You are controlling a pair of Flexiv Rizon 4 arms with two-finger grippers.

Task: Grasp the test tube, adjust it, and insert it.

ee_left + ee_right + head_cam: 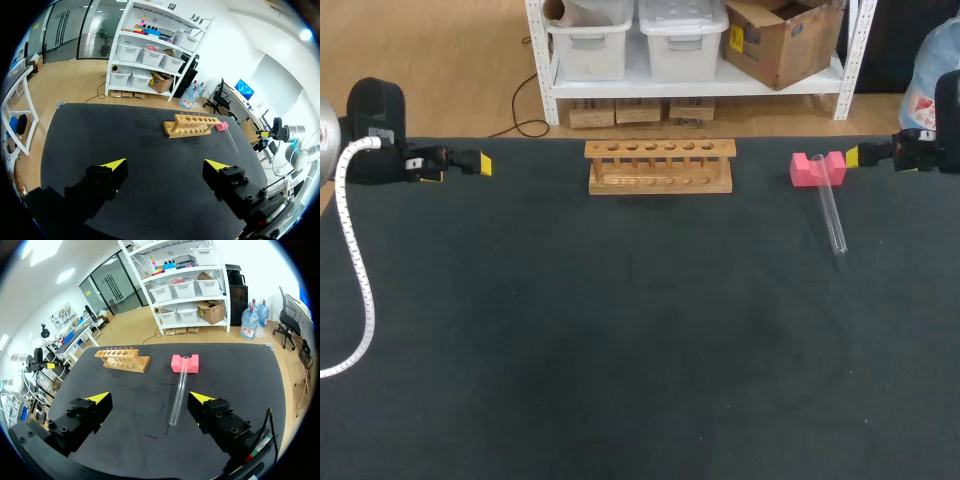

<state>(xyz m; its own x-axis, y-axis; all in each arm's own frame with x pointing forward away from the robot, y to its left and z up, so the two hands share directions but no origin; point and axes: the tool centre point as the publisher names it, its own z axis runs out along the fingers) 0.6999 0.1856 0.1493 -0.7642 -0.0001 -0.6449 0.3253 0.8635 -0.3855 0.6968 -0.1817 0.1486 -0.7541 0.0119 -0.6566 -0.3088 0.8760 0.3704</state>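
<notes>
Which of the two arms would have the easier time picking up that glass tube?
Probably the right. The tube rests on the pink block beside the right claw; the left claw is far off, past the wooden rack.

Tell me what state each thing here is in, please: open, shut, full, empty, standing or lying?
Clear glass test tube: lying down, one end propped in the block's notch.
Pink notched block: sitting flat, bearing the tube's end.
Wooden test tube rack: upright, every hole empty.
Left gripper: open, empty.
Right gripper: open, empty.
</notes>
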